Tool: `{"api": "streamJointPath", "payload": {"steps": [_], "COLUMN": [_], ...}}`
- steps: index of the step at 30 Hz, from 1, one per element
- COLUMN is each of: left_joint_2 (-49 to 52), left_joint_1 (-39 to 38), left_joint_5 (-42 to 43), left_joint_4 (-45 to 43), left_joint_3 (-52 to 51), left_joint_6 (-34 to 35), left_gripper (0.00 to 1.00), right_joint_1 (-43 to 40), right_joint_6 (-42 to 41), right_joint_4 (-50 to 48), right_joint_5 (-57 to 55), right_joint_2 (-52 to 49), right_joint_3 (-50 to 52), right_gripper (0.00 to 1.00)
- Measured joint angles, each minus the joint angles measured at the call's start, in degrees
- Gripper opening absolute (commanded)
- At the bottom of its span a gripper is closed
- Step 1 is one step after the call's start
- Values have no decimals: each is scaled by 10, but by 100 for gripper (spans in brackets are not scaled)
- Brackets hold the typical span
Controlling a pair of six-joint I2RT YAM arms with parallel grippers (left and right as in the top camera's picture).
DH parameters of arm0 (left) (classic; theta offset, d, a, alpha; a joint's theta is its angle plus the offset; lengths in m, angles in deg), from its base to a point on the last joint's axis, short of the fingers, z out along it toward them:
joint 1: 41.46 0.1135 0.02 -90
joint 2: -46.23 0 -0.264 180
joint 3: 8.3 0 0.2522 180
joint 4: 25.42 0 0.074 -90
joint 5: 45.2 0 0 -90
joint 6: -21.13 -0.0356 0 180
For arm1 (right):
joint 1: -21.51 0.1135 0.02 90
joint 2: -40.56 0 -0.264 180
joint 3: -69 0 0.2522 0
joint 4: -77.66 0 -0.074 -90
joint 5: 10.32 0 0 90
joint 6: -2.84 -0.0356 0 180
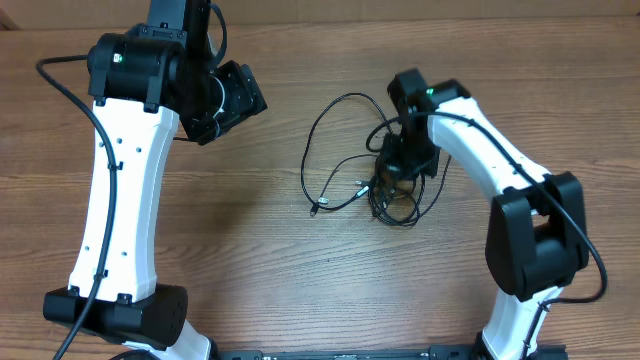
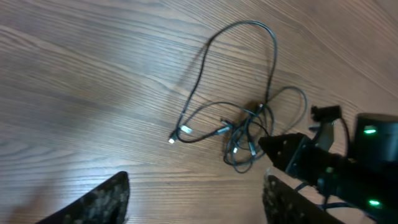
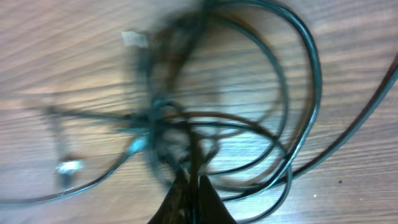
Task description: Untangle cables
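Cables (image 1: 378, 196) in one loose tangle on the wooden table (image 1: 250, 260), thin and black. Made a dense knot (image 2: 241, 135) of several small loops, and threw one wide loop out from the knot on the side away from the right hand (image 1: 396, 176). Ended in small pale plugs (image 2: 181, 132) just beside the knot, on that same side. Right hand directly over the knot; pinched strands of it with the tips pressed together, seen blurred in the wrist view (image 3: 189, 183). Left hand (image 1: 226, 100) well apart from the knot, high above the table. Kept nothing between the fingers (image 2: 99, 202), spread wide, and looked down toward the tangle.
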Motion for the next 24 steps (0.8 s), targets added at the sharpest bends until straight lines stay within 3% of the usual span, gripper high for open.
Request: {"api": "streamJointPath", "payload": {"steps": [5,11,18,24], "left_joint_2": [0,0,0,0], "left_joint_1": [0,-4,-4,-9], "left_joint_5": [59,90,153,120], "left_joint_4": [-21,-24,-45,-45], "left_joint_3": [0,0,0,0], "left_joint_6": [-37,-56,-87,-80], "left_gripper": [65,69,66,65], "right_joint_1": [0,0,1,1], "right_joint_6": [82,117,128,127], "right_joint_4": [9,-2,-21,44], "right_joint_5": [120,252,347,241], "right_joint_2": [72,184,238,234], "right_joint_3": [-101,-197,-212,-212], "right_gripper": [4,4,6,93]}}
